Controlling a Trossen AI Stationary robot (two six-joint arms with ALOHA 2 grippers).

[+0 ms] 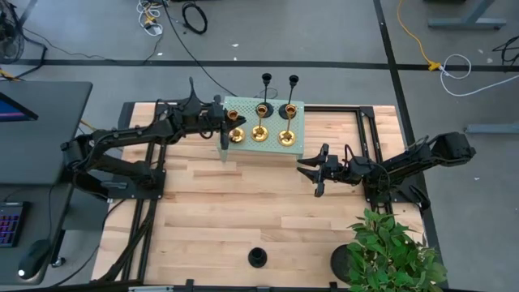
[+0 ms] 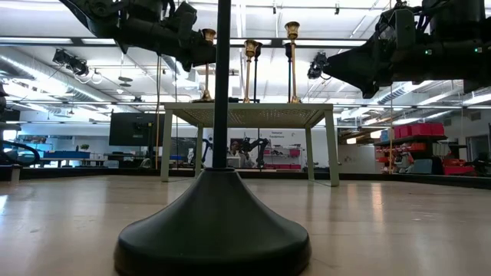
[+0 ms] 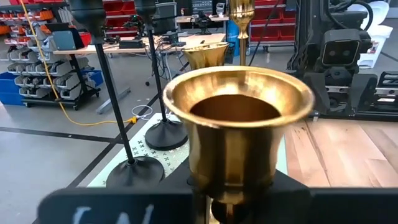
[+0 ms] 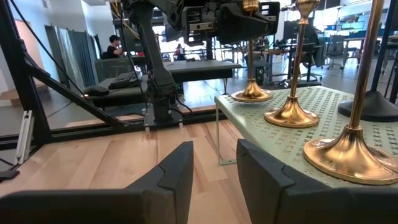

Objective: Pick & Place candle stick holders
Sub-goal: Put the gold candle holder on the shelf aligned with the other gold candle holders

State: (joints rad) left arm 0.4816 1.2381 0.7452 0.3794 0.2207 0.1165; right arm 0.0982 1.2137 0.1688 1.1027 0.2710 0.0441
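Note:
Three brass candlestick holders [image 1: 259, 132] and two black ones [image 1: 289, 109] stand by their bases on a pale green perforated stand [image 1: 302, 130] at the table's far middle. A third black holder [image 1: 257, 258] stands on the table near its front edge and looms large in the low view [image 2: 215, 222]. My left gripper [image 1: 227, 123] is shut on the leftmost brass holder [image 3: 239, 124]. My right gripper [image 1: 315, 172] is open and empty, to the right of the stand and nearer than it; it also shows in the right wrist view [image 4: 214, 168]. My left gripper pinches the leftmost brass holder's stem just under its cup [image 3: 231, 202] between its two fingers. The fingers come level from the table's left and lie across the stem. The holder is upright, and its base [image 4: 252, 93] sits on the stand's top, near the left edge.
A green plant in a black pot [image 1: 389, 251] stands at the table's near right corner. The stand's thin legs [image 2: 331, 153] leave a gap beneath it. Bare wood lies between the stand and the near black holder.

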